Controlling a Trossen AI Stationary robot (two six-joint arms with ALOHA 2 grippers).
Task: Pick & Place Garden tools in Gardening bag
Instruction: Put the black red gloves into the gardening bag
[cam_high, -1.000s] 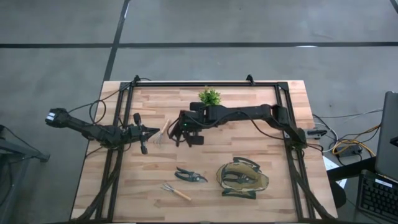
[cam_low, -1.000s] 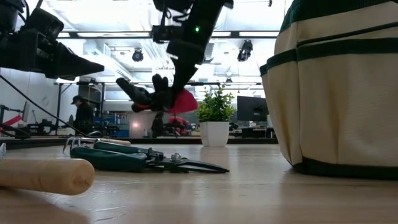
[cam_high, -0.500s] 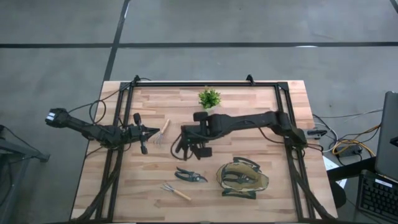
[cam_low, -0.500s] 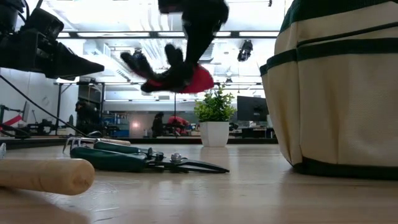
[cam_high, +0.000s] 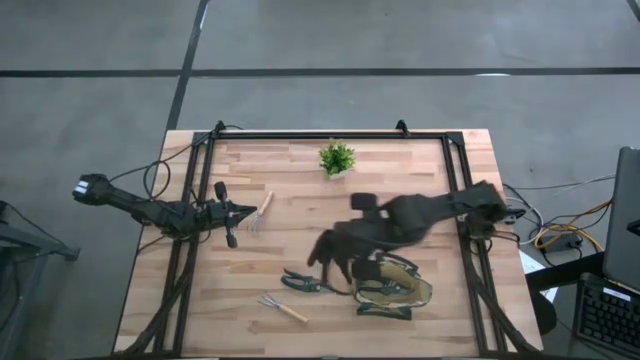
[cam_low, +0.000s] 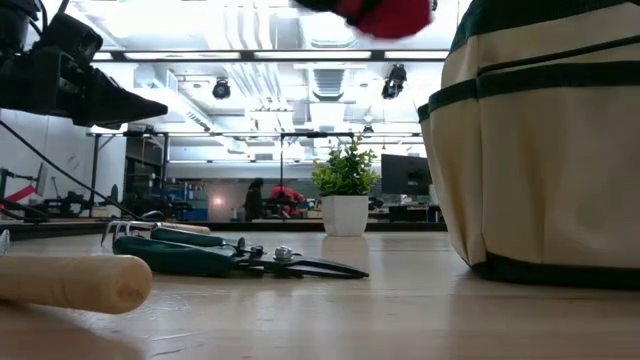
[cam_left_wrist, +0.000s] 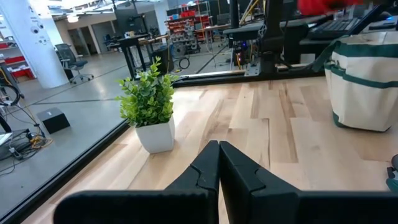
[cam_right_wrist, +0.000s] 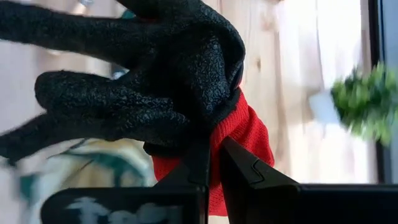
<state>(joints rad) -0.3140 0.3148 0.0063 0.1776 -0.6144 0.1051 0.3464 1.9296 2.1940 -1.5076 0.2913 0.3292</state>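
My right gripper (cam_right_wrist: 212, 163) is shut on the black-and-red glove (cam_right_wrist: 143, 81) in the air, just left of the khaki gardening bag (cam_high: 392, 288). In the high view the glove (cam_high: 328, 252) is blurred. Its red part shows at the top of the low view (cam_low: 385, 12). A pair of dark-handled pruning shears (cam_high: 305, 283) and a wooden-handled mini rake (cam_high: 282, 309) lie flat near the front edge. A second rake (cam_high: 262, 212) lies by my left gripper (cam_high: 246, 210), which is shut and empty at the table's left. My right gripper pinches the glove between its two fingers where the black palm meets the red cuff (cam_right_wrist: 219, 132). The glove is lifted clear of the table. Its black fingers (cam_right_wrist: 74, 99) spread out beyond my fingertips.
A small green potted plant (cam_high: 337, 158) stands at the table's far middle. The bag stands upright at the near right and fills the right of the low view (cam_low: 540, 140). The shears (cam_low: 220, 257) and a wooden handle (cam_low: 70, 282) lie close to the front edge.
My right gripper has swung from the table's middle toward the near edge and the bag, moving fast, still shut on the glove. In the low view the glove has gone from mid-height to the picture's top.
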